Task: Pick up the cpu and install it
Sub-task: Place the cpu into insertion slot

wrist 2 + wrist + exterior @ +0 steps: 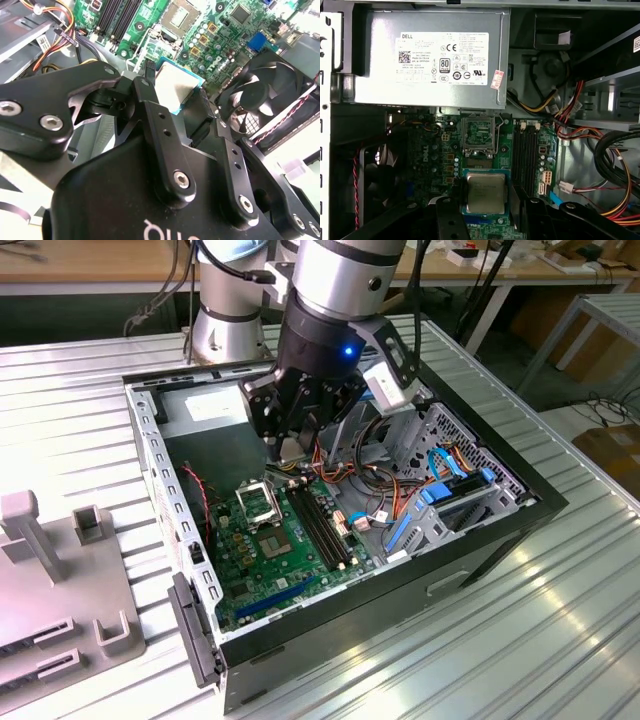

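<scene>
Here, jaws grip the cpu [485, 192] inside a case [400, 592] on a ribbed tabletop [490, 660].

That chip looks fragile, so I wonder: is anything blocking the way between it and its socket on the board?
Nothing visible does. The black claw holds the small square silver-topped cpu above the green motherboard, and the square metal-framed socket lies open and uncovered.

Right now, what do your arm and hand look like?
The arm is a silver-grey cylinder with a black wrist section carrying a blue light; black cables run alongside. The hand is matte black, with jointed link fingers fastened by silver hex bolts and white lettering on its body.
</scene>
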